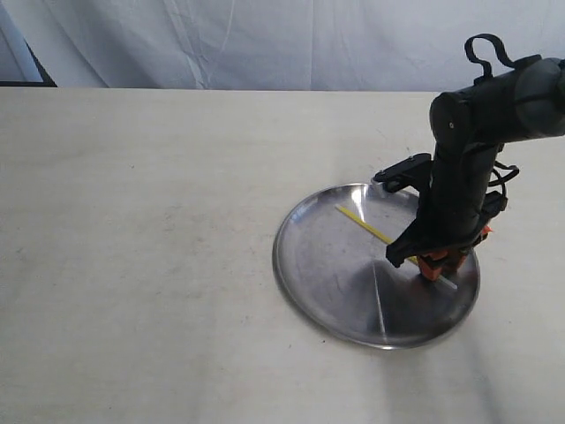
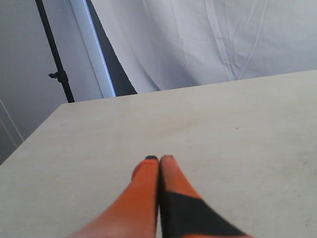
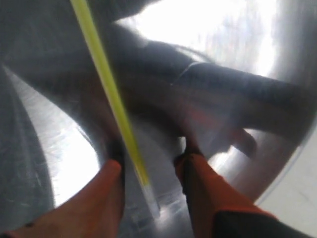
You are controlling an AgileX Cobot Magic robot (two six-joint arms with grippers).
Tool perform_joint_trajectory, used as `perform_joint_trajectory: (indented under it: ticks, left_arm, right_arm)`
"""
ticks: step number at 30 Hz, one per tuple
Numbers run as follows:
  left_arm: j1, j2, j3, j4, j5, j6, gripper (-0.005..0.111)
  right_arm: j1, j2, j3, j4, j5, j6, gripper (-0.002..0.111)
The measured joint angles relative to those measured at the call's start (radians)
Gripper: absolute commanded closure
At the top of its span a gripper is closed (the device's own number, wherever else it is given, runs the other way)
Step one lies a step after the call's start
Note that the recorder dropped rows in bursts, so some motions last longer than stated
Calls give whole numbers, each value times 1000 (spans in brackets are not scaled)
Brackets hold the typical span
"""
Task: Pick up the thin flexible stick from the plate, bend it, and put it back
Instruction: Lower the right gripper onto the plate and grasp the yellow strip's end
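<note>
Pale table (image 1: 132,265), white cloth (image 1: 265,44) behind. The stick (image 1: 362,221) lies flat on the plate (image 1: 318,265), its pale end between the spread fingers of my right hand (image 3: 151,159), ungripped. My left hand (image 2: 159,159) is pinched closed, empty, above the table.

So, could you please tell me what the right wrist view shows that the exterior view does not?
Only the right wrist view shows up close that the stick runs between the open right jaws, with its pale tip near them. Only the exterior view shows the whole plate on the table and the white backdrop. Both show stick, plate and right jaws.
</note>
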Motion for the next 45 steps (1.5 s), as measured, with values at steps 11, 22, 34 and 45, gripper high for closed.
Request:
perform_joint_trajectory:
  ticks: [11,22,34,45]
  left_arm:
    - [0,0,0,0,0,0,107]
    - [0,0,0,2,0,0,107]
    - [0,0,0,4,0,0,107]
    - [0,0,0,4,0,0,107]
  right_arm:
    - [8,12,-9,16,10,3,108]
    - [8,10,-9,17,8,3,108]
    - [8,-101,-2,36,-43,3,109]
    - [8,-195,-2,412,-60,-241,109]
